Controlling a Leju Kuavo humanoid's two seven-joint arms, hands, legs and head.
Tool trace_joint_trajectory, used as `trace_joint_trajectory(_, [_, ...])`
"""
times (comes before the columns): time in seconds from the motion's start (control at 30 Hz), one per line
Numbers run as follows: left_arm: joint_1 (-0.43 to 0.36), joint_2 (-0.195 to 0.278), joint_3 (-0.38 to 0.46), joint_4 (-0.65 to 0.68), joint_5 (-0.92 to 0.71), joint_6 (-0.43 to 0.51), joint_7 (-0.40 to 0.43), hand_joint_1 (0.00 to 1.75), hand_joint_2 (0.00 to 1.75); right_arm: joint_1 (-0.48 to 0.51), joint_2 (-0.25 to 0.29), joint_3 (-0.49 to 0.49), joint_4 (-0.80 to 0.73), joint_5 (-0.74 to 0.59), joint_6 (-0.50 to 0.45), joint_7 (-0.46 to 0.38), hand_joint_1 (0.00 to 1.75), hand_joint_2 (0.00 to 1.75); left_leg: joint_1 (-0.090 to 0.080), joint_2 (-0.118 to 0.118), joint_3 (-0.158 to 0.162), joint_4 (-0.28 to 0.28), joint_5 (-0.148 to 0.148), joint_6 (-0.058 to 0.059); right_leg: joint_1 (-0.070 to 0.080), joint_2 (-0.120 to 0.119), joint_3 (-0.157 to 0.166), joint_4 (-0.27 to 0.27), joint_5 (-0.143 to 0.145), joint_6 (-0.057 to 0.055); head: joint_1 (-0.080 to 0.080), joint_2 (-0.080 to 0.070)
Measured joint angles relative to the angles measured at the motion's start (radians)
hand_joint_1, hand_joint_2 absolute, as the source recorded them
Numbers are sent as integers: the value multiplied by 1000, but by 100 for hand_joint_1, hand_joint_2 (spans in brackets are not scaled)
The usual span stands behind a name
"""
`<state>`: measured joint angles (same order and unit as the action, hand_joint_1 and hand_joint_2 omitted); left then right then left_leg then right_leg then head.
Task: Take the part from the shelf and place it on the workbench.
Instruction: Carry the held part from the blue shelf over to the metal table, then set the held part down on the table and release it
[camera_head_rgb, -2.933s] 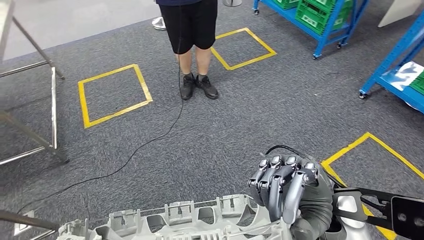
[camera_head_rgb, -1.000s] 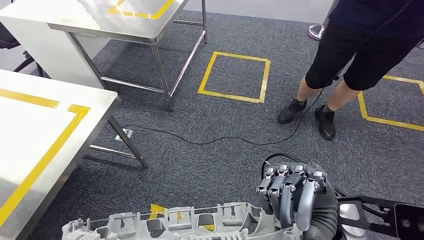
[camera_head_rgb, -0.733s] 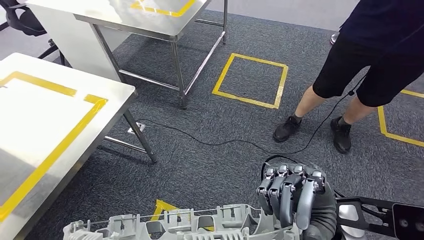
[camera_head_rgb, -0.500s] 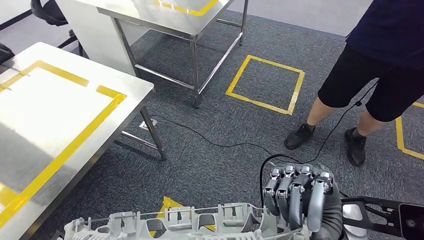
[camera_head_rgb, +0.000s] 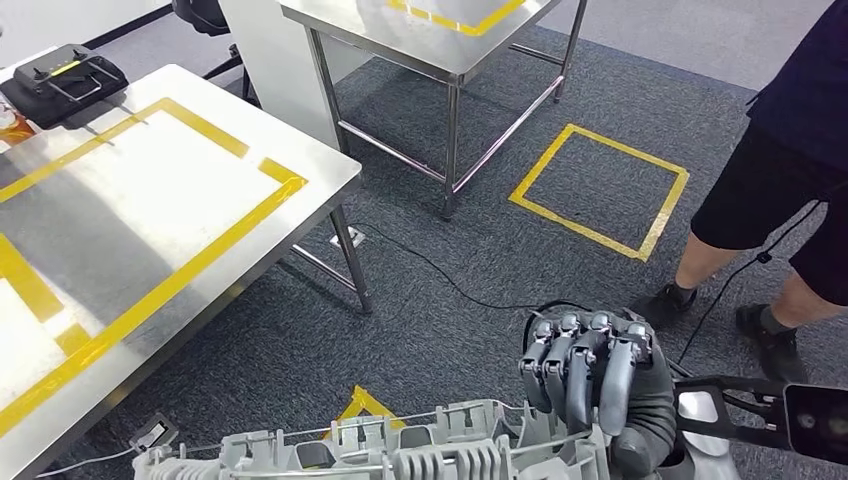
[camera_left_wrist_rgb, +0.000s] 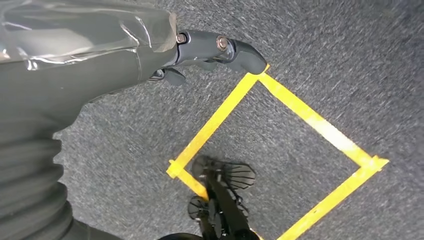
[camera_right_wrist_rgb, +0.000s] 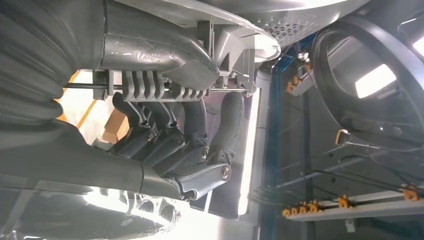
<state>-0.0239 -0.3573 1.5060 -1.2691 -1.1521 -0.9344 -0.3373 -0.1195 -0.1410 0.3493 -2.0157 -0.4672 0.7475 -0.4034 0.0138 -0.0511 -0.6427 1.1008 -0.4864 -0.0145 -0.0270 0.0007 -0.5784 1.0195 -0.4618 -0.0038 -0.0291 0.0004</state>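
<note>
The long grey ribbed part (camera_head_rgb: 400, 455) runs crosswise low in the head view, above the grey carpet. The right hand (camera_head_rgb: 590, 385) grips its right end, fingers (camera_head_rgb: 578, 372) curled over the top edge; the right wrist view shows the dark fingers wrapped round the part's ribs (camera_right_wrist_rgb: 165, 85). The left hand (camera_left_wrist_rgb: 125, 45) hangs over the floor, its dark fingers lying close together and holding nothing. The steel surface (camera_head_rgb: 120, 220), marked with yellow tape, stands ahead to the left, apart from the part. A person (camera_head_rgb: 780, 200) stands near on the right.
</note>
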Motion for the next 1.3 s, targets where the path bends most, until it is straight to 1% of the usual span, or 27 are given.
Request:
trace_joint_trajectory(0.03, [-3, 0, 0, 1, 0, 4, -2, 0, 175, 0, 0, 2, 1, 3, -5, -1, 154, 175, -1, 27, -34, 68, -31, -2, 4, -11, 2, 0, -3, -5, -3, 0])
trace_joint_trajectory(0.07, [-6, -1, -1, 3, 0, 9, -3, 0, 175, 0, -1, 4, 1, 6, -9, -2, 154, 175, 0, 39, -71, 137, -58, -4, 7, -23, 3, 0, -6, -8, -3, 0])
trace_joint_trajectory(0.1, [-7, -1, -1, 5, 0, 12, -4, 0, 175, 0, -1, 6, 2, 9, -11, -2, 154, 175, 0, 43, -100, 187, -72, -4, 10, -35, 4, 0, -8, -11, -3, 0])
trace_joint_trajectory(0.13, [-7, -2, -1, 7, 0, 14, -4, 0, 175, 0, -1, 9, 2, 11, -13, -2, 154, 175, 0, 45, -111, 204, -68, -2, 14, -47, 6, 0, -11, -13, -3, 0])
trace_joint_trajectory(0.17, [-7, -2, -1, 8, 1, 16, -4, 0, 175, -1, -1, 11, 2, 13, -15, -2, 154, 175, -1, 48, -101, 177, -45, 1, 16, -59, 9, 0, -13, -14, -3, 0])
trace_joint_trajectory(0.2, [-7, -2, -1, 9, 2, 18, -5, 0, 175, -2, 0, 14, 2, 14, -16, -2, 154, 175, -3, 56, -71, 116, -11, 7, 19, -71, 13, 0, -17, -15, -3, 0])
trace_joint_trajectory(0.27, [-9, 0, -1, 9, 5, 21, -6, 0, 175, -5, 0, 19, 2, 14, -20, -2, 154, 175, -14, 100, -1, -19, 40, 25, 26, -92, 22, 0, -24, -14, -2, 0])
trace_joint_trajectory(0.33, [-12, 0, -1, 9, 10, 25, -9, 0, 175, -9, 0, 22, 2, 14, -23, 0, 154, 175, -26, 126, 25, -73, 47, 39, 29, -111, 26, -1, -31, -7, -2, 0])
trace_joint_trajectory(0.4, [-12, 1, -1, 9, 13, 31, -12, 0, 175, -12, 1, 26, 1, 15, -25, 2, 154, 175, -26, 103, 29, -83, 50, 46, 29, -129, 29, -3, -35, 2, -2, 0])
trace_joint_trajectory(0.43, [-11, 1, 0, 9, 15, 33, -12, 0, 175, -14, 2, 29, 0, 15, -26, 4, 154, 175, -23, 89, 36, -93, 55, 50, 28, -121, 29, 3, -41, 5, -1, 0])
trace_joint_trajectory(0.5, [-14, 0, -1, 10, 22, 35, -12, 0, 175, -17, 2, 33, -4, 14, -27, 6, 154, 175, -14, 63, 54, -113, 67, 57, 25, -67, 3, 63, -70, 5, 3, 0])
trace_joint_trajectory(0.53, [-18, -1, -1, 11, 26, 34, -12, 0, 175, -17, 1, 34, -5, 13, -29, 7, 154, 175, -13, 49, 57, -116, 69, 58, 22, -34, -25, 124, -94, 3, 6, 0])
trace_joint_trajectory(0.6, [-23, -2, -1, 12, 35, 29, -7, 0, 175, -17, 0, 37, -6, 11, -31, 8, 154, 175, -10, 18, 58, -116, 70, 59, 16, -8, -96, 252, -135, 5, 9, 0])
trace_joint_trajectory(0.63, [-23, -3, 0, 14, 41, 27, -3, 0, 175, -17, 0, 38, -6, 10, -31, 10, 154, 175, -8, 1, 59, -115, 69, 58, 13, -6, -117, 280, -137, 12, 9, 0])
trace_joint_trajectory(0.67, [-23, -3, 0, 15, 48, 25, 4, 0, 175, -17, 0, 40, -6, 8, -32, 13, 154, 175, -6, -16, 60, -114, 68, 56, 9, -4, -118, 266, -121, 23, 9, 0])
trace_joint_trajectory(0.73, [-22, -4, 0, 17, 60, 24, 17, 0, 175, -18, -1, 43, -6, 4, -32, 18, 154, 175, 0, -49, 61, -107, 62, 46, -3, 17, -66, 134, -53, 49, 9, 0])
trace_joint_trajectory(0.77, [-22, -3, 0, 18, 65, 25, 23, 0, 175, -18, 0, 45, -6, 2, -33, 19, 154, 175, 1, -63, 59, -100, 57, 39, -7, 35, -38, 68, -24, 55, 11, 0])
trace_joint_trajectory(0.83, [-19, -3, 0, 18, 71, 27, 32, 0, 175, -20, 0, 48, -6, 0, -33, 20, 154, 175, 1, -84, 50, -90, 50, 24, -8, 57, -10, 4, 2, 46, 13, 0])
trace_joint_trajectory(0.9, [-14, -3, 1, 18, 76, 31, 37, 0, 175, -22, 2, 50, -6, -1, -33, 21, 154, 175, 4, -95, 42, -90, 49, 14, -4, 42, -8, 6, 2, 27, 13, 0])
trace_joint_trajectory(0.93, [-10, -3, 1, 18, 76, 32, 39, 0, 175, -24, 3, 51, -6, -1, -33, 21, 154, 175, 5, -85, 39, -85, 46, 9, -4, 34, -6, 5, 2, 20, 13, 0])
trace_joint_trajectory(1.0, [-10, -2, 1, 18, 78, 34, 40, 0, 175, -27, 6, 52, -6, -1, -33, 23, 154, 175, 6, -28, 13, -29, 15, 1, -5, 12, 0, 2, -2, 6, 9, 0])
trace_joint_trajectory(1.07, [-14, -2, 0, 19, 80, 34, 43, 0, 175, -27, 8, 53, -6, -1, -33, 23, 154, 175, 7, 31, -50, 101, -44, -5, 1, -13, 4, 2, -8, -5, 5, 0])
trace_joint_trajectory(1.13, [-13, -2, 0, 20, 82, 35, 52, 0, 175, -27, 9, 54, -6, -1, -33, 24, 154, 175, 9, 45, -107, 203, -74, -6, 7, -40, 8, 2, -13, -11, 5, 0])
trace_joint_trajectory(1.17, [-11, -2, 0, 21, 84, 36, 58, 0, 175, -27, 9, 55, -6, -1, -33, 25, 154, 175, 8, 48, -110, 202, -62, -5, 9, -53, 10, 2, -16, -12, 5, 0])
trace_joint_trajectory(1.2, [-10, -2, 0, 21, 85, 36, 62, 0, 175, -27, 9, 56, -6, -1, -33, 25, 154, 175, 7, 52, -91, 160, -33, -1, 12, -66, 13, 2, -19, -13, 5, 0])
trace_joint_trajectory(1.23, [-10, -1, 0, 21, 87, 37, 64, 0, 175, -27, 10, 56, -6, -1, -33, 26, 154, 175, 3, 67, -55, 88, 3, 7, 15, -78, 18, 2, -22, -12, 5, 0])
trace_joint_trajectory(1.3, [-11, 0, 0, 21, 91, 37, 66, 0, 175, -28, 11, 56, -6, 0, -34, 28, 154, 175, -11, 116, 8, -34, 44, 26, 22, -98, 27, 2, -30, -8, 6, 0])
